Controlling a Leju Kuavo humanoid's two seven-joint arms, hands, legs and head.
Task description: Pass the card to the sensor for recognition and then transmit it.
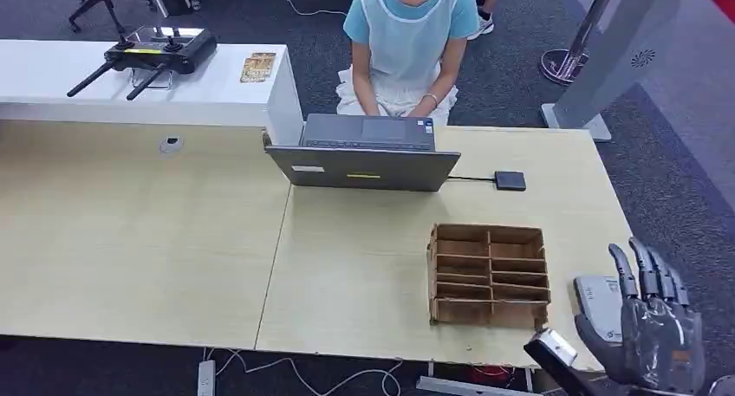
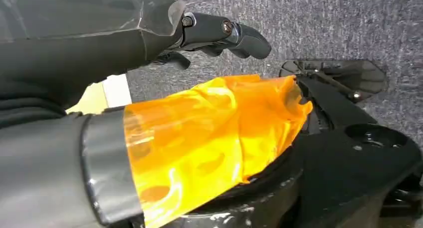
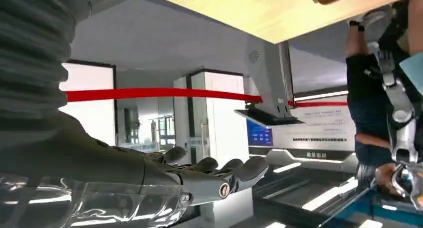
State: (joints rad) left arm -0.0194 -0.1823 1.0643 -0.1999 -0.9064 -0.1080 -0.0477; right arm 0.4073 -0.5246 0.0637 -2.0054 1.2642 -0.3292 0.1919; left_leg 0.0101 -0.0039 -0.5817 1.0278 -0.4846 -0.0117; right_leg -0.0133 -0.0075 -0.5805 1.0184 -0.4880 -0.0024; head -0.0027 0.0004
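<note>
A pale grey card (image 1: 595, 293) lies on the table (image 1: 173, 240) near its front right corner, just right of the cardboard box. My right hand (image 1: 648, 322) hovers at that corner with fingers straight and apart, its thumb over the card's near edge; it holds nothing. Seen from the right wrist, the fingers (image 3: 214, 175) stretch out empty. A small black sensor (image 1: 510, 180) sits on the table, cabled to the laptop. My left hand (image 2: 209, 36) hangs beside my body over grey carpet, fingers loosely extended and holding nothing.
A compartmented cardboard box (image 1: 489, 275) stands at the front right. Behind an open laptop (image 1: 364, 153) a person (image 1: 407, 41) sits at the far side. A white counter (image 1: 217, 84) at the back left carries a black controller (image 1: 156, 54).
</note>
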